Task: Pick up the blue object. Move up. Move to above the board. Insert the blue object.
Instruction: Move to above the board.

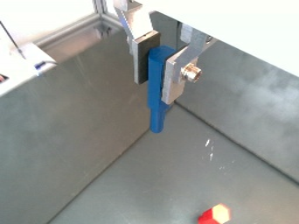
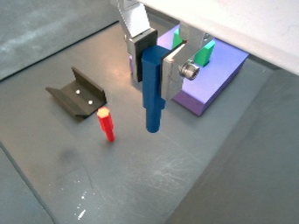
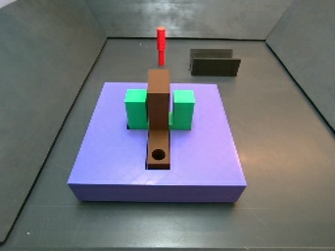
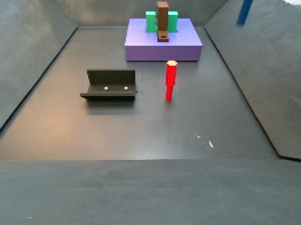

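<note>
My gripper (image 1: 162,66) is shut on the blue object (image 1: 156,87), a thin blue peg that hangs down from between the fingers, high above the floor. Both also show in a wrist view, the gripper (image 2: 158,66) and the peg (image 2: 152,92). In a side view only the peg's lower end (image 4: 245,10) shows at the upper right, off to the side of the slab. The board (image 3: 159,108) is a narrow brown plank clasped by two green blocks (image 3: 135,108), with a round hole (image 3: 159,155) near its end. It also shows in a side view (image 4: 164,22).
The board rests on a large lavender slab (image 3: 105,147), also seen in a side view (image 4: 147,48) and a wrist view (image 2: 211,87). A red peg (image 4: 170,81) stands upright on the floor. The fixture (image 4: 111,85) stands near it. Grey walls enclose the floor.
</note>
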Motion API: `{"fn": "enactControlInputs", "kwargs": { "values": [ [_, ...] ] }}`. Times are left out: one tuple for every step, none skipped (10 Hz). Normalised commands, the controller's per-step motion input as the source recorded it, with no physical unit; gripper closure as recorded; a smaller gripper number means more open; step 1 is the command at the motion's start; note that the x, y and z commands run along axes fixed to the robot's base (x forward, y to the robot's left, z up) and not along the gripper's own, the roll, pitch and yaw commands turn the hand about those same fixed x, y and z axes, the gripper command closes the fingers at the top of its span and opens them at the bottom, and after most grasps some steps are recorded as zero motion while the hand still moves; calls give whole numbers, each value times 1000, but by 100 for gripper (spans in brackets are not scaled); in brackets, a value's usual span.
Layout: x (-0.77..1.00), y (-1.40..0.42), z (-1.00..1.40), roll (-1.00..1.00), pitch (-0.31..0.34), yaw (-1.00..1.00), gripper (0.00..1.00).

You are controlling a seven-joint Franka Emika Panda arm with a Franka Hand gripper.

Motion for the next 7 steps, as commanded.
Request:
{"fn": "enactControlInputs", "kwargs": {
  "values": [
    [46,-1,283,4,72,4,100],
    [25,0,189,2,55,3,100],
    [608,-1400,196,170,162,21,100],
    [606,-1400,182,185,171,30,100],
    [631,-1400,178,175,200,35,100],
    [667,-1400,185,16,210,11,100],
    [670,-1400,191,8,197,7,100]
  ]
}}
